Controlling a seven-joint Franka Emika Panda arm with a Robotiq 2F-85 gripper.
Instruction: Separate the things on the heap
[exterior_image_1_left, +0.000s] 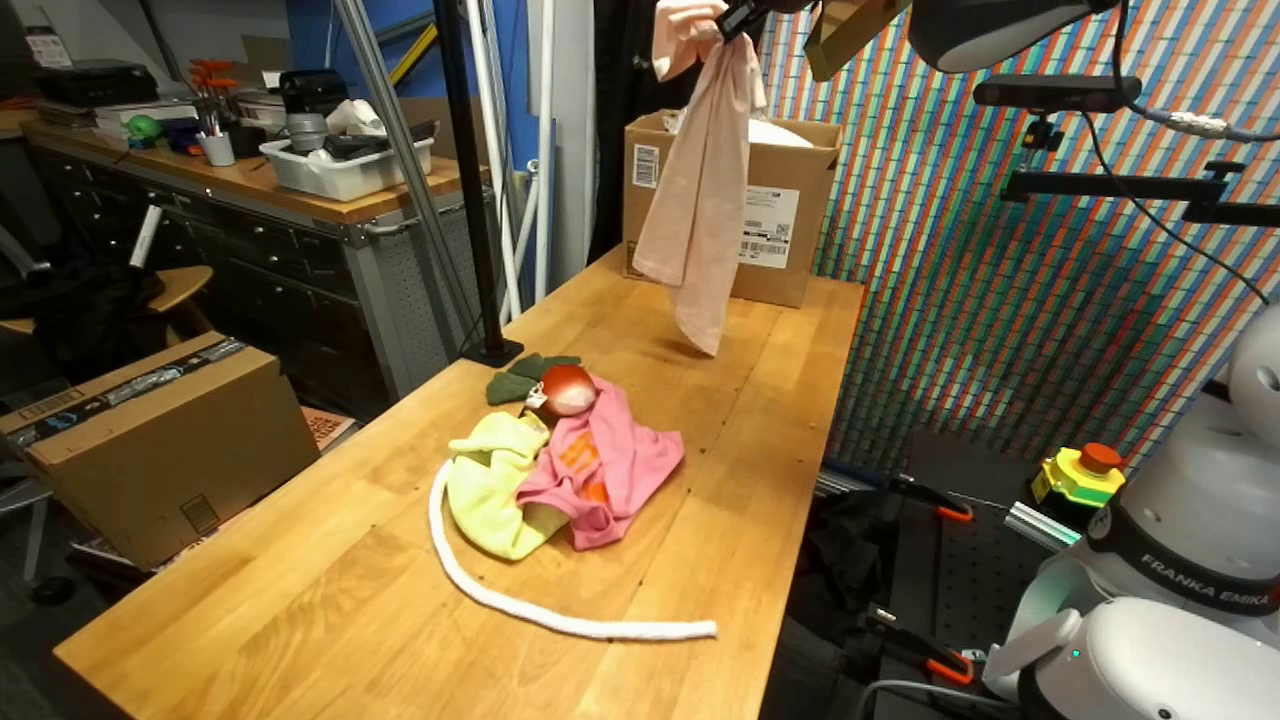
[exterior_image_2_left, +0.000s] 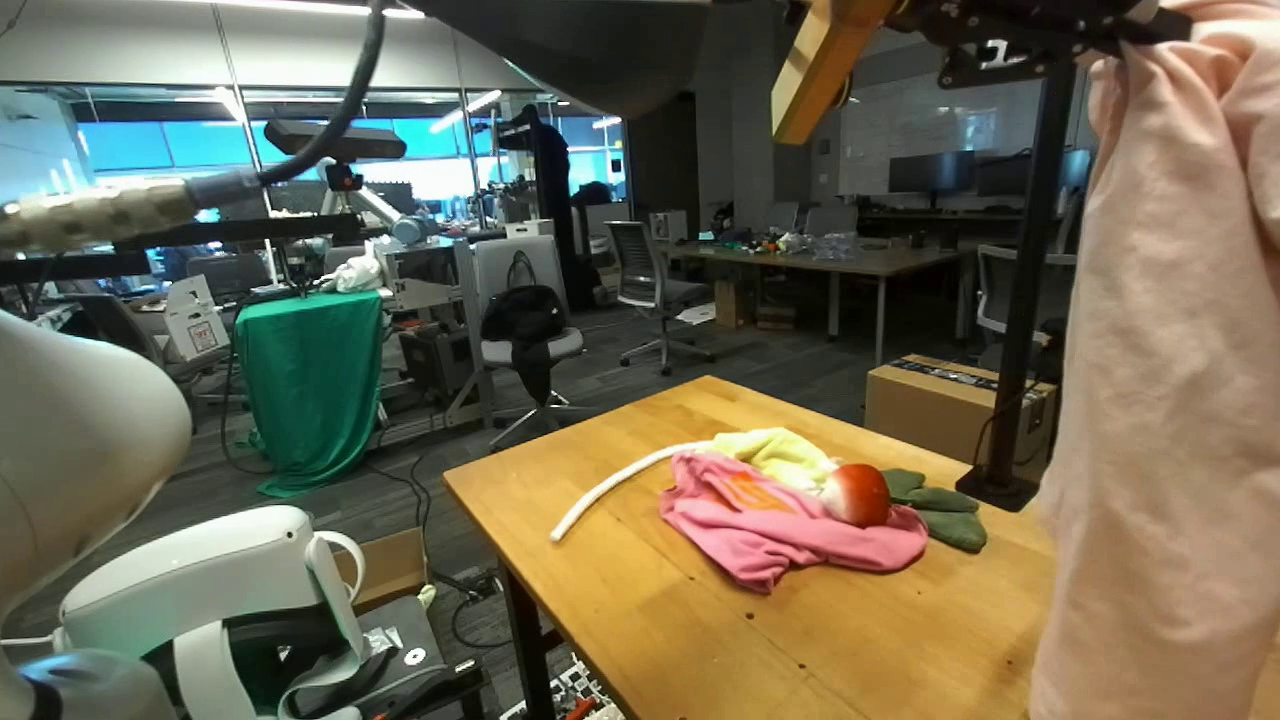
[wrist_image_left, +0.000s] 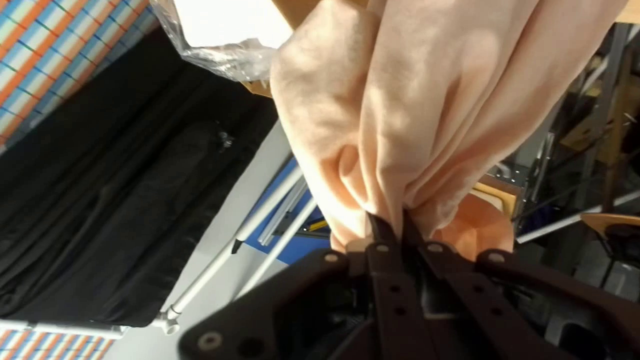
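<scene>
and you're pinching the pale pink cloth (exterior_image_1_left: 700, 190) high up, your gripper (wrist_image_left: 391, 220) standing nearly pressed together on the fabric in the wrist view, its very tips hiding in the folds!

you're holding that cloth over the table (exterior_image_1_left: 380, 590), where it's hanging in front of the cardboard box (exterior_image_1_left: 805, 165) and blocking part of it; whether its lowest point is touching the surface, you can't tell. in an exterior view the same cloth (exterior_image_2_left: 1165, 380) is running off the right and bottom edges.

now the writing: the dark band (exterior_image_1_left: 1205, 580) on your robot arm (exterior_image_1_left: 1180, 520) is spelling out "franka emika". the box is showing a larger white label (exterior_image_1_left: 772, 225) and a smaller barcode label (exterior_image_1_left: 646, 166), their print too fine for reading. the floor carton (exterior_image_1_left: 230, 430) is wearing printed tape (exterior_image_1_left: 130, 400), equally illegible.

over in the heap (exterior_image_1_left: 555, 480), the pink-red cloth (exterior_image_1_left: 635, 455) is displaying orange marks (exterior_image_1_left: 578, 455), its creases bending them out of legibility. it's overlapping the yellow-green cloth (exterior_image_1_left: 490, 500), and a red-and-white round thing (exterior_image_1_left: 570, 390) is sitting against it. the off-white rope (exterior_image_1_left: 530, 612) is curving across the table, one end meeting the yellow-green cloth; you can't make out whether it's continuing underneath.
</scene>
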